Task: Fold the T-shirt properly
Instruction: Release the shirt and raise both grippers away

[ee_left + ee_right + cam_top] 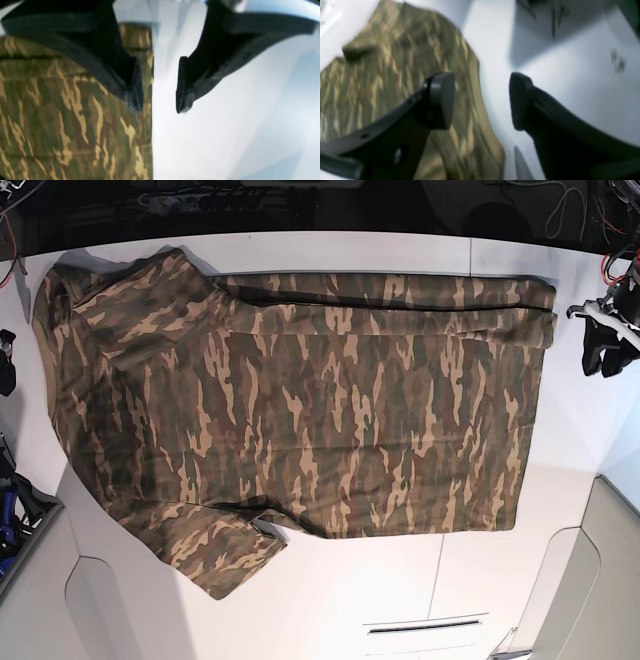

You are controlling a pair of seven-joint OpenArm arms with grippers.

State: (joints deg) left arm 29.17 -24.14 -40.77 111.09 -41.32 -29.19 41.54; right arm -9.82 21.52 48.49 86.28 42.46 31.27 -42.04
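Note:
The camouflage T-shirt (330,400) lies spread flat across the white table (400,590). Its far long edge is folded over in a strip (400,290), and one sleeve (215,550) sticks out at the near left. My left gripper (159,100) is open and holds nothing; it hovers over the shirt's straight edge (62,112), one finger above cloth, the other above bare table. In the base view the left gripper (603,345) sits just off the shirt's right end. My right gripper (481,100) is open and empty over the curved edge of the shirt (382,75).
Cables (200,195) run along the dark back edge of the table. White panels with seams and a slot (425,627) lie at the near side. A blue and black object (12,505) sits at the left edge.

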